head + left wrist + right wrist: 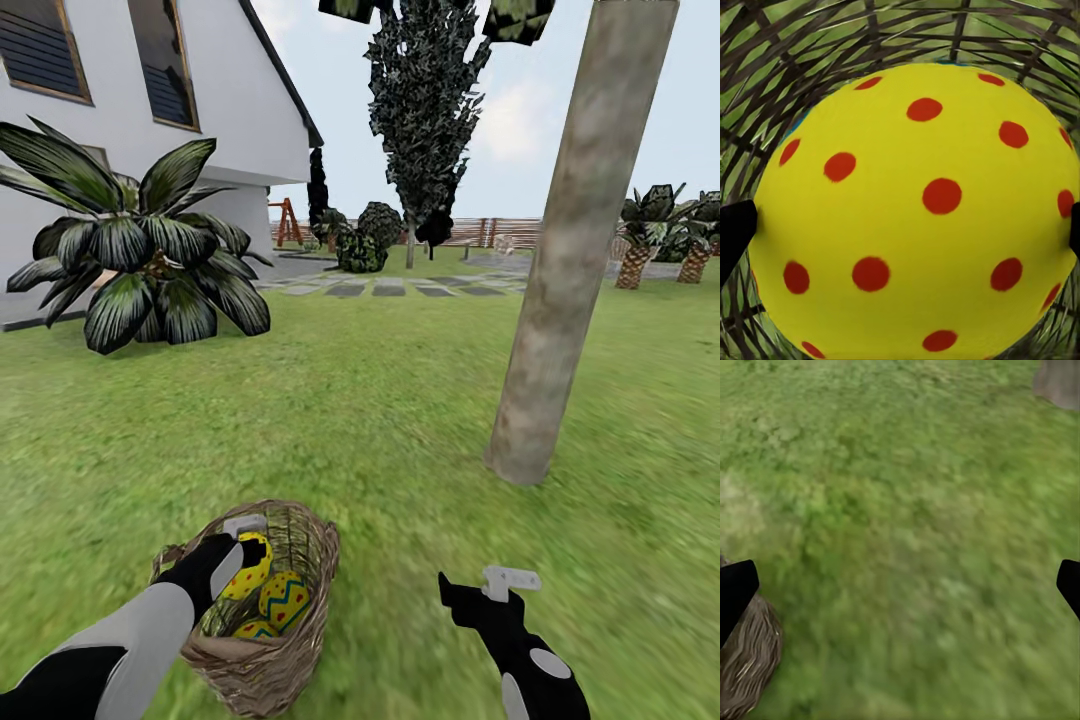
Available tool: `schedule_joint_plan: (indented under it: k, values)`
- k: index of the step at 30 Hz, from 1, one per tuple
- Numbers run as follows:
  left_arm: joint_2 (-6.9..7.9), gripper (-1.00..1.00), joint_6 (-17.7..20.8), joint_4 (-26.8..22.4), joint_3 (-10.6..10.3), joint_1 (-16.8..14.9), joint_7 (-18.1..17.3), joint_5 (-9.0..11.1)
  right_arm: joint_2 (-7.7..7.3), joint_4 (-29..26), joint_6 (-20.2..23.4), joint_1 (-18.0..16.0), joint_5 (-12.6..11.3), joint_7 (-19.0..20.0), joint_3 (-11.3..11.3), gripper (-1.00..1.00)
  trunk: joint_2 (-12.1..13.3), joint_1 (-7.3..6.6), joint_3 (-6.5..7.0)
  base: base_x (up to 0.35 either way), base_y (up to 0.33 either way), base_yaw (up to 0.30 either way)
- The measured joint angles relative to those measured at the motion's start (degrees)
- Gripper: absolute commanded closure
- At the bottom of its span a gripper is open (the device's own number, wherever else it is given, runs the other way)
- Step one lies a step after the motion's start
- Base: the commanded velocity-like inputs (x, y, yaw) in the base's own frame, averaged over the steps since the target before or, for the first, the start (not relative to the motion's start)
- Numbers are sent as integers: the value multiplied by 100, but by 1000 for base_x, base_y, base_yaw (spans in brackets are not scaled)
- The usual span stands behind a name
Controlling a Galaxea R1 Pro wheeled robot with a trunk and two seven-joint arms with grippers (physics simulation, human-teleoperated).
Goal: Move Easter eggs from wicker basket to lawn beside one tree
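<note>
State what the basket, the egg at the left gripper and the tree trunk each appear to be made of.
Wicker basket: woven tan-brown twigs, matte, with open gaps. Egg: smooth painted shell, yellow with red dots; material unclear. Tree trunk: mottled grey-brown bark, dull.

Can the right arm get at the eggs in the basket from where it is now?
Probably not cleanly: the left gripper already sits in the wicker basket around one egg, crowding the other eggs.

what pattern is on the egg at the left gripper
Yellow with red dots, clearest in the left wrist view: egg.
</note>
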Motion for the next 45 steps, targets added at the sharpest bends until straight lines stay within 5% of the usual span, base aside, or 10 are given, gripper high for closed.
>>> schedule_joint_plan:
  k: [11,45]
  values:
    - [30,100,515,-1,12,0,-26,23,0,31,-13,-3,1,-17,-4,-100,441,-242,198,0,0,0]
    - [-2,100,514,8,7,0,-62,27,0,75,5,-9,0,-8,15,-100,1805,-989,808,0,0,0]
